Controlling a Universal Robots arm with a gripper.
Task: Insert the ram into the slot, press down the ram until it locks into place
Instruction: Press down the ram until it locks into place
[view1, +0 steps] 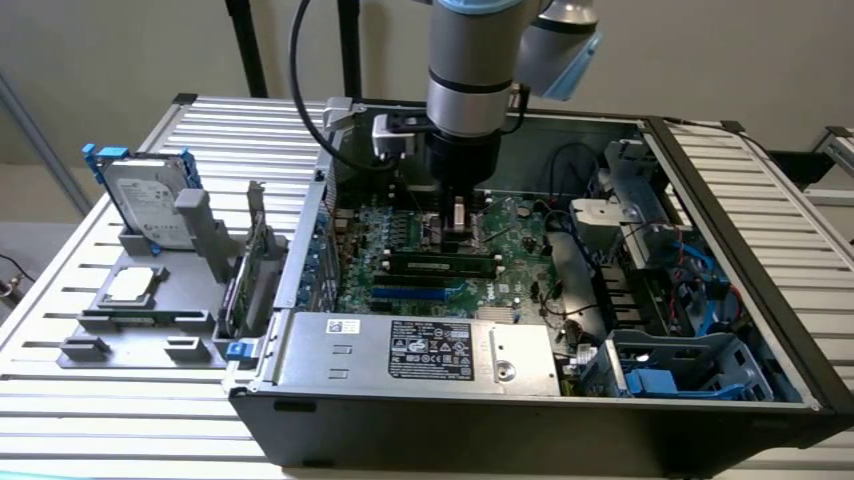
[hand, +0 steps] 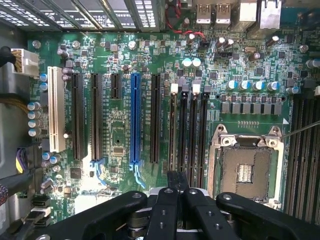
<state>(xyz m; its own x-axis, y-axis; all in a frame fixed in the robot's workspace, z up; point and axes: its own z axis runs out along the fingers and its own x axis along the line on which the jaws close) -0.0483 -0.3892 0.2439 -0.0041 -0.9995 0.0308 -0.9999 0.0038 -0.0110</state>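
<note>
We start at the claw itself. In the wrist view its two black fingers are drawn together, and the tips of the claw meet in one dark point with no gap that we can see. We read it as closed and carrying nothing.

Directly below and just on the exterior camera's side of those tips lies the ram. It is a dark stick with a pale label, already standing on edge in the slot. Its long axis runs across the claw, along the exterior view's left-to-right line. The claw sits over the part of the stick toward the exterior view's right. We cannot tell whether the tips are touching the ram's upper edge or hanging just above it, nor whether the white end clips have snapped in.

In the wrist view, the parallel black memory sockets stretch straight away from the fingertips, so the closed tips are lined up along the length of the sockets, not across them. We judge that the relation to watch is the vertical one, with the ram under the claw and its length in the sockets' direction.

Just to one side of the claw is the empty processor socket. To the other side, a little farther off, is a long blue slot among black card slots. Well away from the claw, outside the case, a hard drive stands in a grey holder.
</note>
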